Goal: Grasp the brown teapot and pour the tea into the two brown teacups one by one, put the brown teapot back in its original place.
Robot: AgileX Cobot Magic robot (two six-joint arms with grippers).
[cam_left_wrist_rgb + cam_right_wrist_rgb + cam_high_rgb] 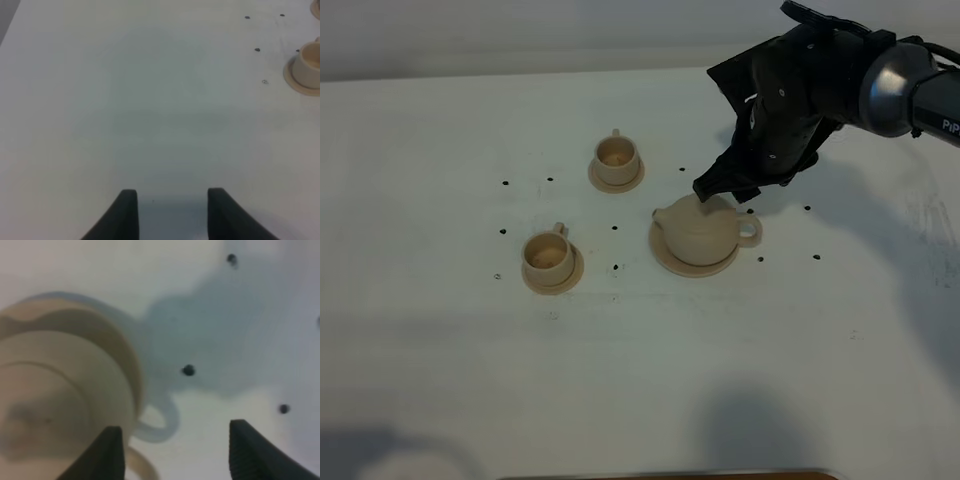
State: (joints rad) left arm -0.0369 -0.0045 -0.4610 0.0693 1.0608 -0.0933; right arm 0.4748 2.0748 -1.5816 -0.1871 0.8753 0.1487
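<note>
Right end effector, jaws apart, hides lid of brown teapot; left end effector also spread.

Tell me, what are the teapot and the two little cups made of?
The teapot looks like light-tan ceramic, maybe clay, with a dull matte skin, because no bright shine shows on it. The two cups match it in color and dullness, so they are probably the same stuff.

The white letters "PiP" stand on the dark sleeve of the right arm, cut off by the picture's edge. No other writing can be read.
</note>
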